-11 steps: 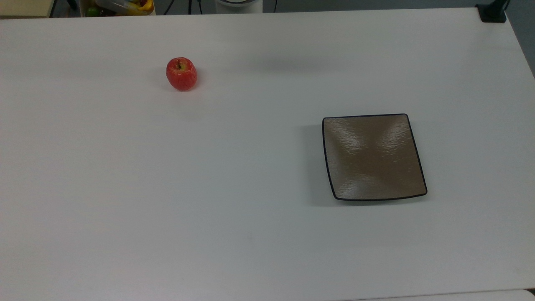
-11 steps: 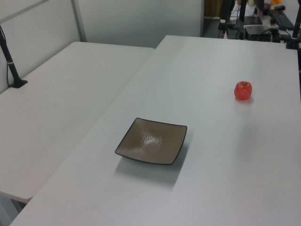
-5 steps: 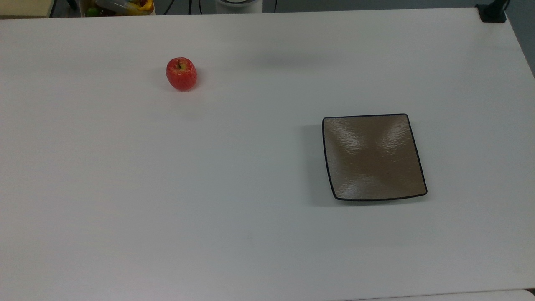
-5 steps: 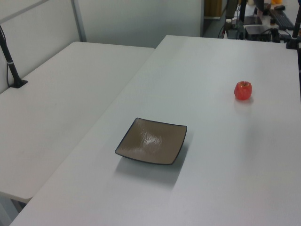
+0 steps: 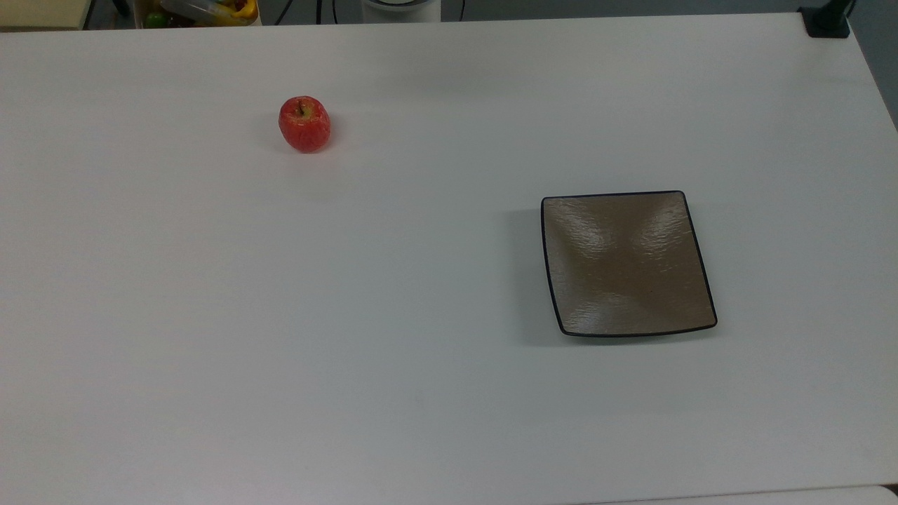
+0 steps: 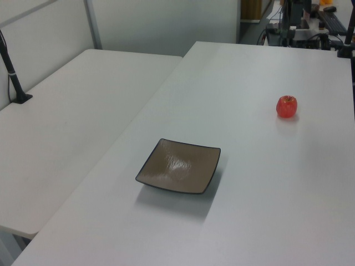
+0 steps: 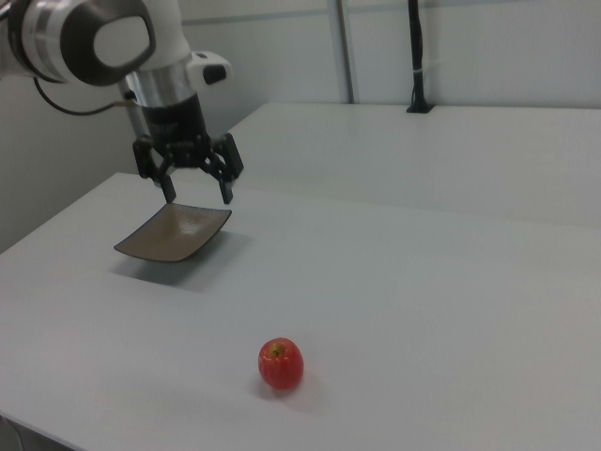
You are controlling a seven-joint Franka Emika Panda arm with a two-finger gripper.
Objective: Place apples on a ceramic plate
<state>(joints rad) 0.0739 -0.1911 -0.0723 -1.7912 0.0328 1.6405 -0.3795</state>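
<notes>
Jaws spread wide, gripping nothing — gripper (image 7: 196,192) hanging high, well apart from apple (image 7: 281,364). Round, glossy, sitting loose on table (image 5: 421,315) far from plate (image 5: 626,263) — likely to roll or squirt out under an off-centre pinch. Nothing lying between apple and plate; clutter (image 5: 203,10) past the far edge.

No legible text, label, brand, number or sign on anything in view.

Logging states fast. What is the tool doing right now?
Tool: open, holding nothing. The apple lies on the table.
</notes>
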